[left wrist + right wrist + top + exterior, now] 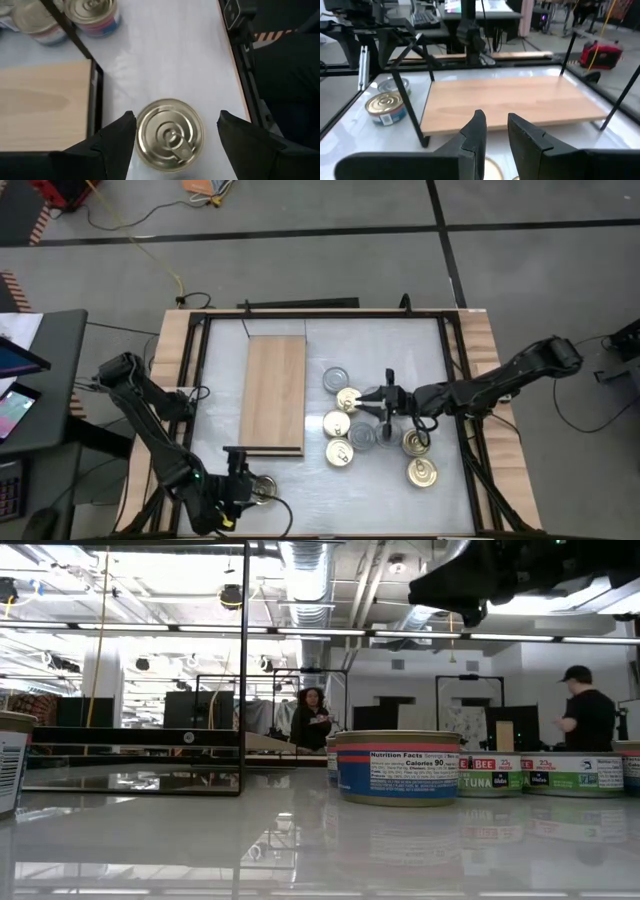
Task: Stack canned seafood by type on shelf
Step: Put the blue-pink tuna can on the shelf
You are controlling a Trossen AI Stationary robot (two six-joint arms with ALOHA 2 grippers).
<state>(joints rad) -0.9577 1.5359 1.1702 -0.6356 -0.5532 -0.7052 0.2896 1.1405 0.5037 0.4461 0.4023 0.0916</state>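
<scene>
Shelf (274, 393): flat tan wood board, thin black frame. Left gripper (175, 131), arm folded low near the shelf's front corner, fingers wide apart astride one round gold-lidded tin (170, 134), not gripping. Most remaining tins (345, 423) cluster right of the shelf; right gripper (362, 402) reaches over them, arm outstretched, fingers narrow, empty.

shelf (274, 390): light tan wood, black frame
tins (340, 451): gold or silver-grey tops
near tin (398, 767): blue and red label
table (420, 355): white
fingers (116, 139): black

Two dark jointed arms, matte black angular fingers (117, 142), black cable loops
</scene>
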